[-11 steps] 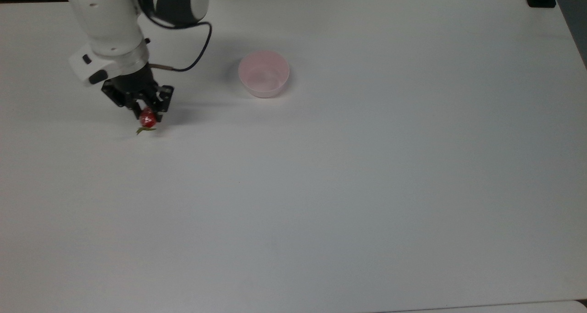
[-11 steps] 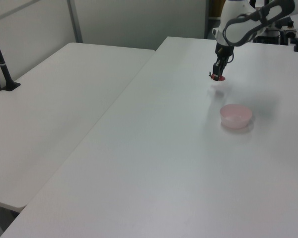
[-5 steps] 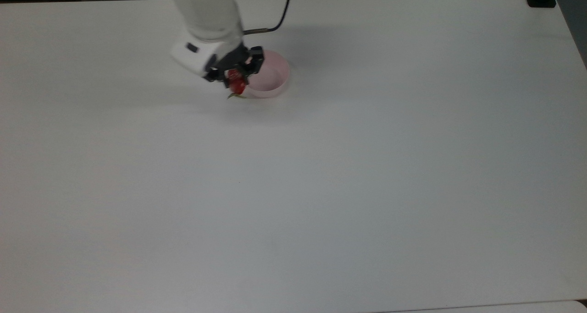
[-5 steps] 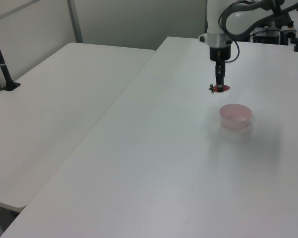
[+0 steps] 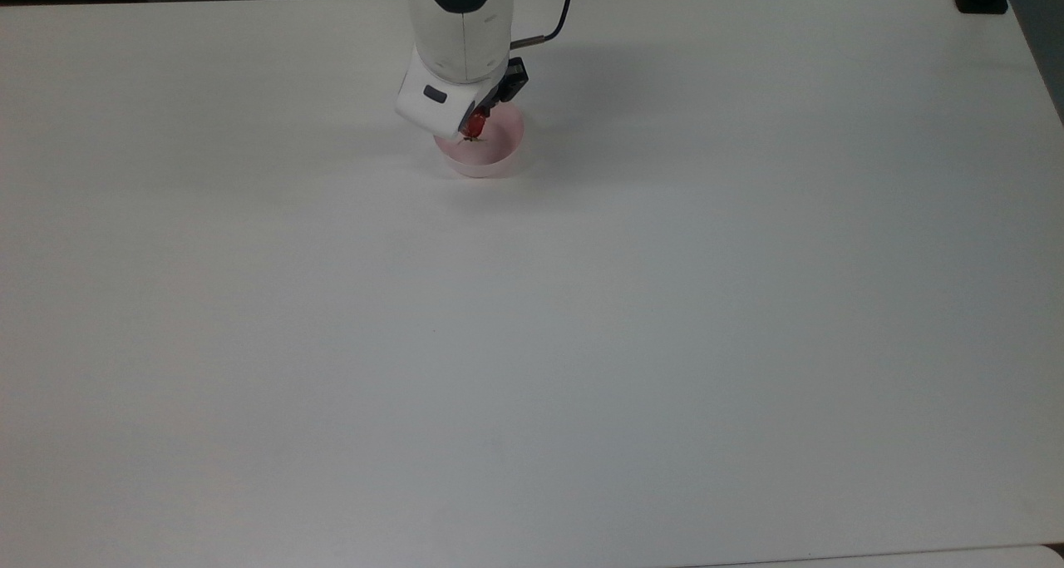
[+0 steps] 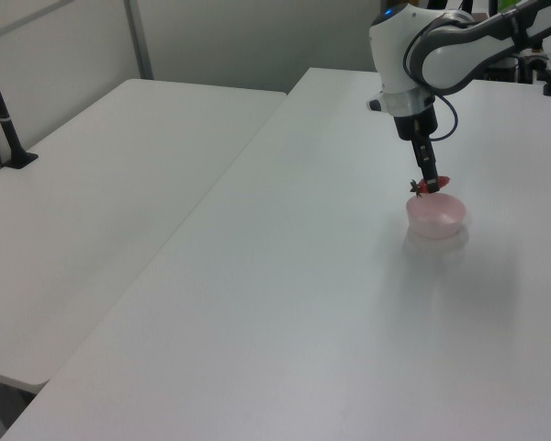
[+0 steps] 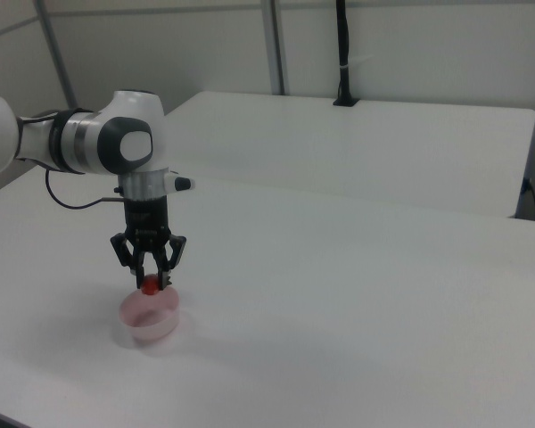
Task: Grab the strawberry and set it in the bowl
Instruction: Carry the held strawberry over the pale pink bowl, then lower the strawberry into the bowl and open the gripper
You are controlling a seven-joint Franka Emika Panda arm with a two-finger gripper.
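Top view: my wrist housing covers most of my jaws (image 5: 480,117); below its edge the strawberry (image 5: 475,125) shows red, green cap pointing down-frame, over the inside of the pink bowl (image 5: 490,154). The bowl sits on the white tabletop (image 5: 582,318), toward the top view's upper middle. Left view: my arm (image 6: 421,55) reaches in from the left view's upper right, and my jaws (image 6: 429,183) point down with the strawberry (image 6: 431,186) at their tip, just above the far rim of the bowl (image 6: 437,217); whether it touches the rim I cannot tell. A second white table (image 6: 101,193) stands alongside on the left view's left. Right view: my jaws (image 7: 149,278) are clamped on the strawberry (image 7: 149,285), one finger on each side, holding it directly above the open bowl (image 7: 149,316) and clear of the bowl's floor. A black post (image 7: 343,53) stands on the far table (image 7: 366,143).
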